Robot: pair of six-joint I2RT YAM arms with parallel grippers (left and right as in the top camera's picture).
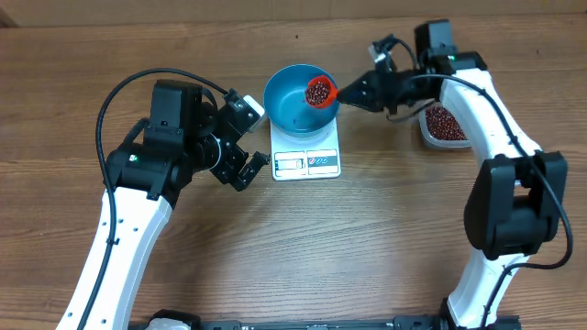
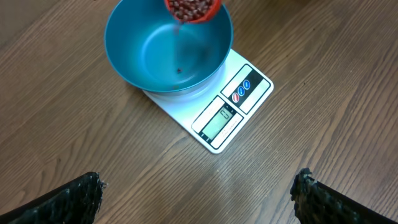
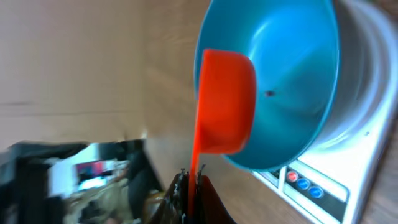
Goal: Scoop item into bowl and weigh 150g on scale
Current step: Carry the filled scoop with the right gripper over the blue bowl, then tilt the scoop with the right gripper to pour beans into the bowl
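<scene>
Beans (image 2: 189, 7) in scoop (image 3: 224, 102), right gripper (image 3: 191, 182) clamping it

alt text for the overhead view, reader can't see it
The right gripper, shut on an orange scoop of dark red beans, holds it over a blue bowl on a white scale. The left gripper is open beside the scale; a clear tub of beans sits by the right arm.

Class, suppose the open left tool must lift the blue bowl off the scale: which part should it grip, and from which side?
Probably the bowl by its thin left rim, from above, one finger inside; the orange scoop in the right tool crowds the right rim.
</scene>
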